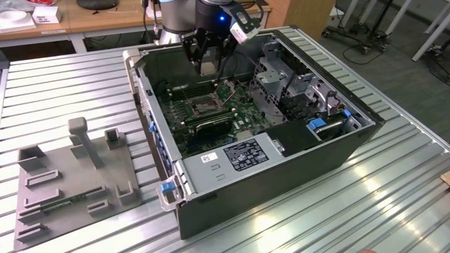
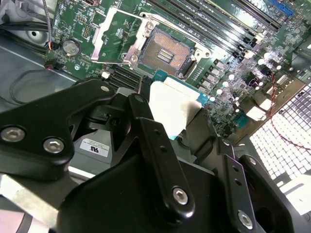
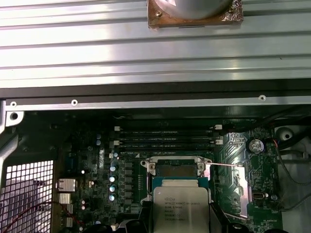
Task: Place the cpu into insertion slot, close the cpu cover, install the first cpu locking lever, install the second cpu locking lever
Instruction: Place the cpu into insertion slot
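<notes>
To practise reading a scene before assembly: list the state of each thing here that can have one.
gripper: shut on the cpu.
cpu: gripped, not yet in the slot.
insertion slot: empty, uncovered.
cpu cover: swung open beside the slot.
computer case: side open.

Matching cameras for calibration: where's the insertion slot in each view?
Exterior view: insertion slot sits under the gripper, just left of picture centre.
Second wrist view: slot lies just beyond the held cpu, with the open cpu cover beside it.
First wrist view: slot is partly hidden behind the cpu.
Shared landmark: the long black memory slots alongside the slot.
</notes>
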`<state>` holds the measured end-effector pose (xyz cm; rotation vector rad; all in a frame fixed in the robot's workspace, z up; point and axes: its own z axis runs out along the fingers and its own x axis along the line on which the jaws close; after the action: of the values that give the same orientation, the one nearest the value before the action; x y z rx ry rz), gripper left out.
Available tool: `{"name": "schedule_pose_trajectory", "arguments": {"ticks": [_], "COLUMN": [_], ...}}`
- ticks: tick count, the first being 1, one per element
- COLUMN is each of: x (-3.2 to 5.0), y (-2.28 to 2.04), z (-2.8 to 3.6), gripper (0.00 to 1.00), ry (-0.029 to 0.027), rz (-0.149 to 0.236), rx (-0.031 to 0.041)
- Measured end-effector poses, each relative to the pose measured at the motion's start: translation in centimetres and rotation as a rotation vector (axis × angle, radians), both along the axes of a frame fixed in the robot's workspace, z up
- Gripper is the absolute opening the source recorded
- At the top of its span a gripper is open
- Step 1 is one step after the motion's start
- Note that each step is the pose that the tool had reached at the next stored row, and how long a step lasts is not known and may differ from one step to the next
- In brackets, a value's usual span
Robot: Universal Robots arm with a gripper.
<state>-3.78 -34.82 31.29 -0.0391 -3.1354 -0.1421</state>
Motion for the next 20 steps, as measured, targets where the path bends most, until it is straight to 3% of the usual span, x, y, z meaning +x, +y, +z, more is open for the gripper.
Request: {"name": "schedule_pose_trajectory", "arguments": {"ticks": [10,20], "x": [0.00,-0.02], "y": [0.00,0.00], "z": [-0.10,-0.82], "gripper": [0.54,0.54], "ry": [0.0001,0.0001], "rz": [0.000,0.000], "rx": [-0.0002,-0.0002]}}
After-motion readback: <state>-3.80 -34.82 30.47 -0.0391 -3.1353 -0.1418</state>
